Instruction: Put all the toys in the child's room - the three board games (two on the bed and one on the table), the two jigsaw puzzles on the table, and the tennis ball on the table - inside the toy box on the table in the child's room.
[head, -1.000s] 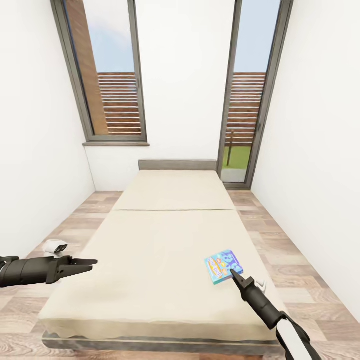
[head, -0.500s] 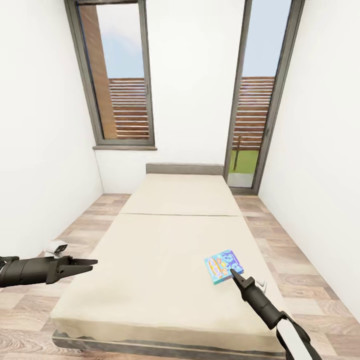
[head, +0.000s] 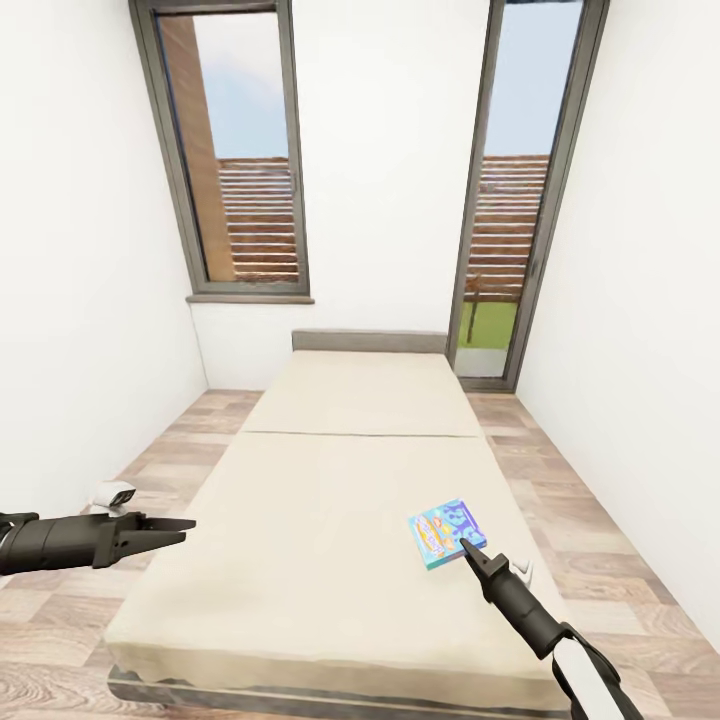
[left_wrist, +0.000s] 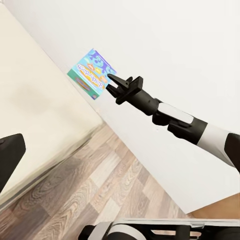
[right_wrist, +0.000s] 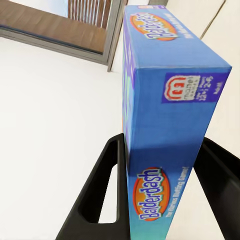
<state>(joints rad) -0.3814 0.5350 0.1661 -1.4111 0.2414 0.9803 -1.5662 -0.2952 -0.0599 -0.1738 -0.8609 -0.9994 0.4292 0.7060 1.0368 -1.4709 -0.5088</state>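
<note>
A light blue board game (head: 445, 528) with yellow lettering hangs just above the near right part of the beige bed (head: 330, 480). My right gripper (head: 466, 546) is shut on its near edge. The right wrist view shows that box (right_wrist: 165, 100) edge-on between the two black fingers (right_wrist: 107, 185). From the left wrist view the same box (left_wrist: 91, 72) sits at the tip of the right gripper (left_wrist: 111, 82), beyond the mattress edge (left_wrist: 35, 100). My left gripper (head: 185, 523) hovers by the bed's near left side, open and holding nothing. The table and the toy box are out of view.
The bed runs lengthwise to the far wall, its grey headboard (head: 368, 340) under two tall grey-framed windows (head: 240, 150). Narrow strips of wood-plank floor (head: 170, 450) lie on both sides of it, with white walls close on either side.
The whole picture has shifted, so the camera has moved: the bed now looks a little farther off and more to the right. Both arms and the held box keep their places in the picture.
</note>
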